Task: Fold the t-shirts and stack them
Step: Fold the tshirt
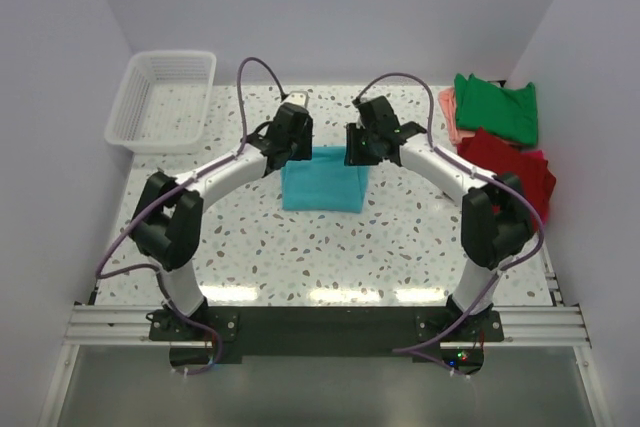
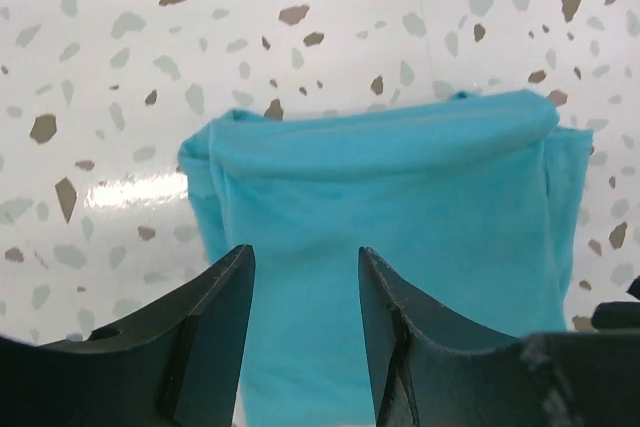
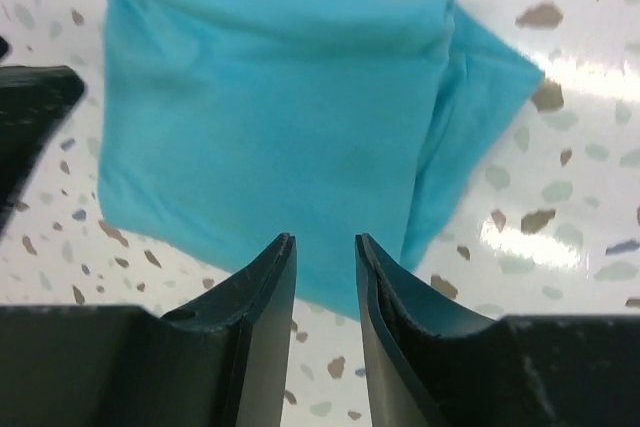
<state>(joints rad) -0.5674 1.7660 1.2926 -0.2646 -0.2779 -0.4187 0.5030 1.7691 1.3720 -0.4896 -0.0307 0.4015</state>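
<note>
1. Nearest us, the strip of table [image 1: 300, 257] between the two arm bases carries nothing of the task
2. At mid-table lies the turquoise t-shirt [image 1: 322, 187], a folded, roughly square packet, well apart from the other shirts
3. We judge the main risk to be a pinch that catches only the top layer: the packet would then peel open on the lift and the fold would be lost
4. A second risk is uneven hold: if one side grips deeper than the other, the soft cloth could sag or twist on the way to the stack
5. Its look: plain soft cotton with a rounded fold line along one edge; the layers are not flush, and a flap of the lower layer pokes out past one side [image 3: 480, 77]
6. Over the packet's far edge hang the left gripper [image 2: 305, 267] and the right gripper [image 3: 325, 247]; each has its fingers parted with nothing between them, the right pair closer together
7. No fingertip touches the cloth
8. Farther right sits the red t-shirt [image 1: 515, 162]; beyond it the green t-shirt [image 1: 497, 107] lies over the salmon-pink t-shirt [image 1: 450, 115]
9. At the far left corner stands the white basket [image 1: 160, 97], with nothing visible in it
</note>
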